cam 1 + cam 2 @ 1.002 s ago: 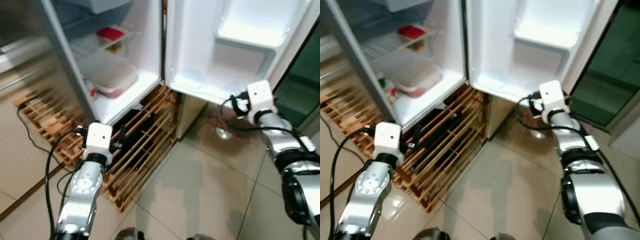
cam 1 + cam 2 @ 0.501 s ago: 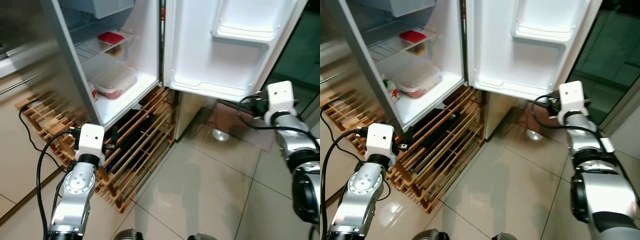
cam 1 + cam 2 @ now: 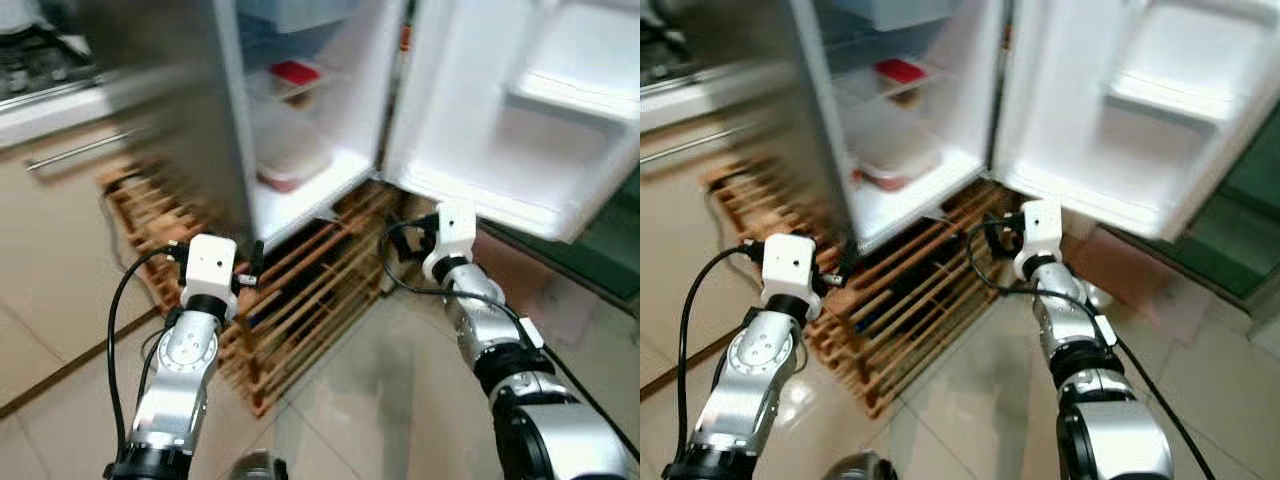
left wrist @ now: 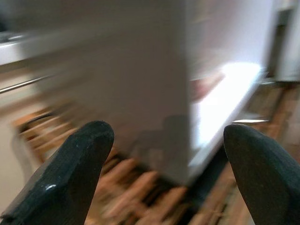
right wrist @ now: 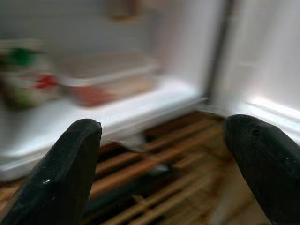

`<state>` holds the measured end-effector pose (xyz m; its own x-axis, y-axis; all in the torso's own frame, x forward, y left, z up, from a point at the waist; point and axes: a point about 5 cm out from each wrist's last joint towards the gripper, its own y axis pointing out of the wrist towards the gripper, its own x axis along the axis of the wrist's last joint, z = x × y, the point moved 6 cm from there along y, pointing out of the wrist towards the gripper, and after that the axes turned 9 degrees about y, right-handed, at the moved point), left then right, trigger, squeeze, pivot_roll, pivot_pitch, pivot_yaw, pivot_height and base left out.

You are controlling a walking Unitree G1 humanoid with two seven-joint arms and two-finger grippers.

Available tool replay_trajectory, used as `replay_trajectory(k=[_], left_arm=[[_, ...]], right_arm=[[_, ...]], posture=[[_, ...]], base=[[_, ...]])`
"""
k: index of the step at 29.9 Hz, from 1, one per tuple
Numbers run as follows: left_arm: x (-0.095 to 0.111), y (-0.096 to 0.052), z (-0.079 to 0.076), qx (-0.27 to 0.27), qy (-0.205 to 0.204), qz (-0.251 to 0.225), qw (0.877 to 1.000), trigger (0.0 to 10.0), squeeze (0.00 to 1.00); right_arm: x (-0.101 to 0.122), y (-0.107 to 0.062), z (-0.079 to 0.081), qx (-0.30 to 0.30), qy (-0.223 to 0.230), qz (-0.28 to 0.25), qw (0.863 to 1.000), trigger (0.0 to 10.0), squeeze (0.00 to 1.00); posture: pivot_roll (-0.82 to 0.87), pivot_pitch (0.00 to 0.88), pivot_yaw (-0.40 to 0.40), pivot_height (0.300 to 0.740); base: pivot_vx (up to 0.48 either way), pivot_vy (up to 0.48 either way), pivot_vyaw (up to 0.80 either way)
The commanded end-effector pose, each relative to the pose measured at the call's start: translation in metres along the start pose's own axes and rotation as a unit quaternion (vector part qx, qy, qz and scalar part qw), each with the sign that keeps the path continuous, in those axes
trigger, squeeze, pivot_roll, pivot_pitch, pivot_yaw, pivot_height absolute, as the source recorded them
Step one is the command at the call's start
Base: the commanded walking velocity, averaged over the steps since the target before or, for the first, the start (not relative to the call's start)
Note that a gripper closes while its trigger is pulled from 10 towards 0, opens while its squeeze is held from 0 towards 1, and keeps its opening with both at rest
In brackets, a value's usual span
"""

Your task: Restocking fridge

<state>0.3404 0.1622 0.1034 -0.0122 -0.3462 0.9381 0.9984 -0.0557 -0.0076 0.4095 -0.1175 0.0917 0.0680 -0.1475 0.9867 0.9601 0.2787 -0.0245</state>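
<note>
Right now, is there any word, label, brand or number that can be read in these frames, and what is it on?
None can be read.
Bottle on the fridge floor: a red and green label, too blurred to read.
Clear container and red-lidded box in the fridge: no print can be made out.
White wrist housings above the left end effector and right end effector: no visible markings.

The fridge [image 3: 300, 120] has a brushed, dull metal outer side and a smooth, glossy white plastic lining, also on its open door [image 3: 520, 130]. A slatted rack [image 3: 300, 300] of bare, pale wood lies beneath it. The floor [image 3: 400, 400] is glossy beige tile. Both arms are satin silver metal; the left gripper [image 4: 164, 178] and right gripper [image 5: 164, 173] have matt black fingers.
</note>
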Motion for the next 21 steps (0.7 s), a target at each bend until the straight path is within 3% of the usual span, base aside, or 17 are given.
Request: replay_trajectory(k=[1,10,21], left_arm=[[0.01,-0.001,-0.004,-0.005,-0.006,-0.02,1.0,10.0,0.0],[0.018,-0.003,-0.003,-0.005,0.003,-0.041,0.999,10.0,0.0],[0.014,0.004,0.0,0.001,0.024,-0.028,0.999,10.0,0.0]], right_arm=[[-0.003,-0.005,-0.008,-0.008,0.001,0.007,1.0,10.0,0.0],[-0.006,-0.005,0.009,0.023,0.008,0.01,1.0,10.0,0.0],[-0.008,-0.007,0.016,0.032,0.005,0.013,0.999,10.0,0.02]], posture=[[0.04,0.0,-0.033,0.74],[0.06,0.0,-0.043,0.74],[0.07,0.0,-0.045,0.74]], base=[[-0.379,0.3,0.62],[-0.442,0.0,0.62],[0.0,0.0,0.62]])
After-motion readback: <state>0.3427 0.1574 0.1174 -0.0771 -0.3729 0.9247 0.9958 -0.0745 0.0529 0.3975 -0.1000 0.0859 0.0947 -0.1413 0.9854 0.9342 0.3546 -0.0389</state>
